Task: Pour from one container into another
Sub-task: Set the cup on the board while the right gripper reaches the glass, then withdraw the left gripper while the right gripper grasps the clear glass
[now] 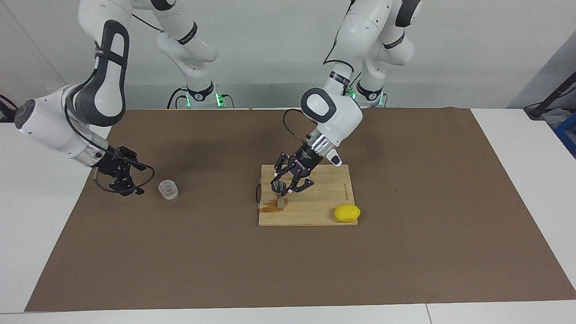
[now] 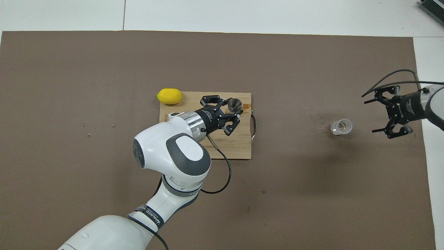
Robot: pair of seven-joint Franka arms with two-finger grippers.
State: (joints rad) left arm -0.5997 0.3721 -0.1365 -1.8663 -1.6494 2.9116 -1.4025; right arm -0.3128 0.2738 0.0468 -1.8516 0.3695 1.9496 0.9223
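The metal jigger point(image 1: 280, 201) point(image 2: 235, 103) stands upright on the wooden cutting board point(image 1: 324, 198) point(image 2: 239, 146), at the board's corner that lies toward the right arm's end and farther from the robots. Its long axis is vertical and its open upper cone faces straight up. A brown wet patch point(image 1: 268, 207) point(image 2: 247, 106) lies on the board at its foot.

The left gripper point(image 1: 283, 189) point(image 2: 234, 109) reaches down slantwise over the board, and its fingers are drawn in narrow about the jigger's upper cone, one on either side.

The faceted glass tumbler point(image 1: 168, 190) point(image 2: 341, 126) stands on the brown mat point(image 1: 405, 252) point(image 2: 104, 173), well apart from the board, toward the right arm's end of the table. It is upright with its mouth up. A few small drops or bits point(image 2: 319, 121) lie on the mat just beside it, on the board's side.

The right gripper point(image 1: 137, 180) point(image 2: 373, 116) hangs low over the edge of the mat, near the tumbler but not touching it. It is turned sideways toward the glass with its fingers spread wide and nothing between them.

A lemon point(image 1: 347, 213) point(image 2: 169, 96) sits at the board's corner toward the left arm's end, also on the edge farther from the robots.
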